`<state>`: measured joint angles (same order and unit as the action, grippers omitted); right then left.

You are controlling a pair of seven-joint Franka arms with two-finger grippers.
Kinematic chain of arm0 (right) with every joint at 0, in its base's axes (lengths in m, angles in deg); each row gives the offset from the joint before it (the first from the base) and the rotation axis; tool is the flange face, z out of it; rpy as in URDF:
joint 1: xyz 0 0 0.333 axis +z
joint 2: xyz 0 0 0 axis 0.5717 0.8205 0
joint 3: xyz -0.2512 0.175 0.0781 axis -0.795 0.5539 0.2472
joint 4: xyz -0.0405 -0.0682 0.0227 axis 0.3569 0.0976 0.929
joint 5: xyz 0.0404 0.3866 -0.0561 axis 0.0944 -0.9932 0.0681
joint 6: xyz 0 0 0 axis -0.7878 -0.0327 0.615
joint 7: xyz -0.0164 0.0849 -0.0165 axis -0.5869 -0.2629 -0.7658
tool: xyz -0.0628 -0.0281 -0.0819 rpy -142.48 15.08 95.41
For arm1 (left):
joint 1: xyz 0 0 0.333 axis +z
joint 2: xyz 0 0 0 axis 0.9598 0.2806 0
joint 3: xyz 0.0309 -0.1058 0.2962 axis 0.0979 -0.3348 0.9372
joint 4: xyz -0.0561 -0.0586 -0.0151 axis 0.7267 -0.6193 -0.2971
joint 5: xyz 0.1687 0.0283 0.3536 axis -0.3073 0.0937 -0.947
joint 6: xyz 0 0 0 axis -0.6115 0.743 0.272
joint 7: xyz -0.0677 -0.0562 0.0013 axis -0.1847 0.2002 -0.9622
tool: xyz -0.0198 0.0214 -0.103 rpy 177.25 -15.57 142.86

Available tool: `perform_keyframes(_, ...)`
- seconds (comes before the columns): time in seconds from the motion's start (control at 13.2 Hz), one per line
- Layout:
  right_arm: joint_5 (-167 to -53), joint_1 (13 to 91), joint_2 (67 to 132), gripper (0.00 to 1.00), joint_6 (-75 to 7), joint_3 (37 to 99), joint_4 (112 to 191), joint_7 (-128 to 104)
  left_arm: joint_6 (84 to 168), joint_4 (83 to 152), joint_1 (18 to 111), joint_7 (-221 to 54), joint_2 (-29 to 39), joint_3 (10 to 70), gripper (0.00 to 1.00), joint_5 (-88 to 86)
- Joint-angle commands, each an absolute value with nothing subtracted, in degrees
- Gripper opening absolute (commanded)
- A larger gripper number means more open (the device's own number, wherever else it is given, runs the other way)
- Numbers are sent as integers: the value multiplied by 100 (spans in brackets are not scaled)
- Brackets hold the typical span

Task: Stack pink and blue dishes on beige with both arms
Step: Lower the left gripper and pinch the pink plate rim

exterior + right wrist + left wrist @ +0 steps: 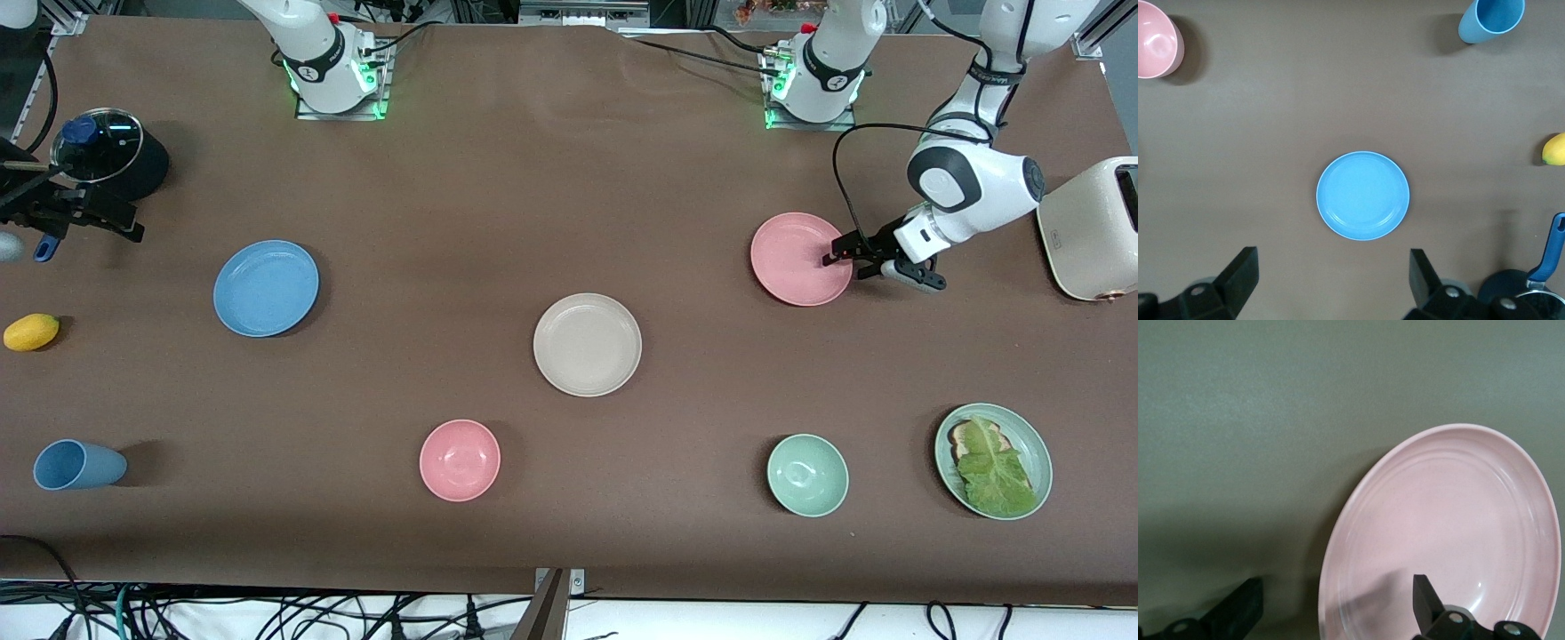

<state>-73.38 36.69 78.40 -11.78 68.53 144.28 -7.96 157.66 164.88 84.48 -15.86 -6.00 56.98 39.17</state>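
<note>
Three empty plates (pixel 587 344), lettuce on green plate (pixel 1031 436)

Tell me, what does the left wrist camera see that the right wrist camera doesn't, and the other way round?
Only the left wrist view shows the pink plate, seen close, its rim between the open left gripper's fingers. Only the right wrist view shows the blue plate from high up, plus the pink bowl, blue cup, a lemon and a pot, with the open right gripper over the table. Both share the brown table and a pair of black fingers.
</note>
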Motion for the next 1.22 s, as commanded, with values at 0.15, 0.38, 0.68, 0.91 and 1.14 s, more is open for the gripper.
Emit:
perform_keyframes(0.15,-7385,3662,7867,100,-1138,6857,14341,-766,15816,16815,8513,-1408,-969,5684,99,4135)
perform_keyframes(0.38,-7385,3662,7867,100,-1147,6866,14341,-766,15798,16920,8504,-1539,-1074,5684,81,4135)
perform_keyframes(0.68,-7394,3662,7867,100,-1138,6866,14341,-766,15798,16929,8486,-1593,-1092,5684,1,4135)
perform_keyframes(0.91,-7394,3662,7859,100,-1138,6857,14341,-766,15798,16929,8478,-1584,-1092,5684,0,4135)
perform_keyframes(1.14,-7394,3662,7867,100,-1138,6857,14341,-775,15789,16921,8478,-1593,-1092,5684,0,4135)
